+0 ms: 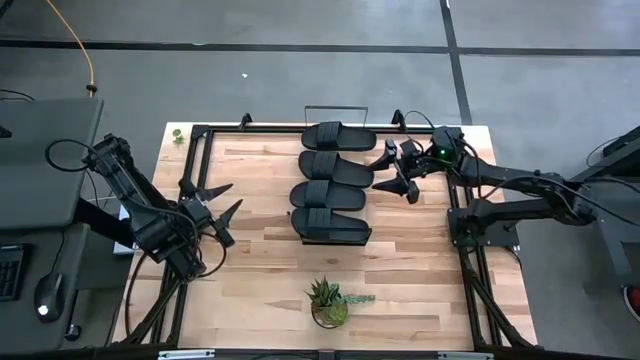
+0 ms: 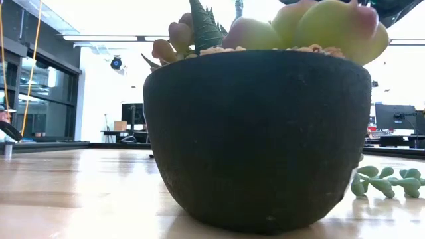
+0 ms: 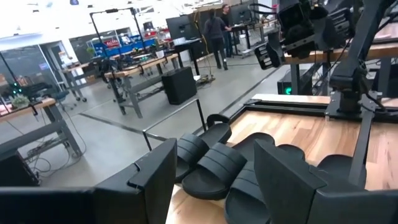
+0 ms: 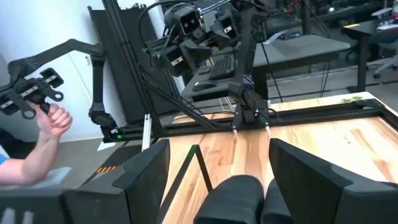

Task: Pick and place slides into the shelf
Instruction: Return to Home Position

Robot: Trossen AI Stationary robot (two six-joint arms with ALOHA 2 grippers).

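We see four slides point(image 1: 332, 182) in row on shelf point(image 1: 337, 106), frame centre. Right gripper point(image 1: 380, 172) fingers spread, empty, just beside; left gripper point(image 1: 235, 195) likewise, centre-left. Risk: right fingers clip slide pulling away.

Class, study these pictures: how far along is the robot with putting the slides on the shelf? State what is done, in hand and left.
Done: all four slides lie in a row on the shelf. In hand: nothing; the left gripper and right gripper are open and empty, on either side of the row. Left: no loose slide shows, so probably only pulling the grippers back.
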